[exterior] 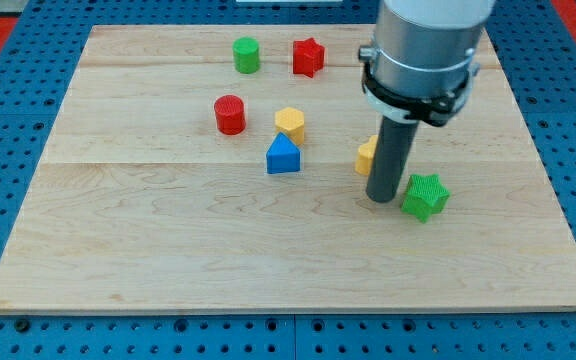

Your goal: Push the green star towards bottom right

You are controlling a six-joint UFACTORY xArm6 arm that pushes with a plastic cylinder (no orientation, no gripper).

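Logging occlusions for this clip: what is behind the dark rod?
A yellow block shows partly at the rod's left edge; the rest is covered, so its shape is unclear. My tip sits just left of the green star.

Yellow block (366,155) mostly hidden behind the rod (392,158), shape unclear, arm housing (426,45) cut off at the view's top

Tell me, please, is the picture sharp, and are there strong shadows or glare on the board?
Camera view: sharp and evenly lit; my tip and the green star show crisp edges, with only soft, short shadows beneath them. The wooden board shows no glare; the yellow block is half hidden behind the rod.
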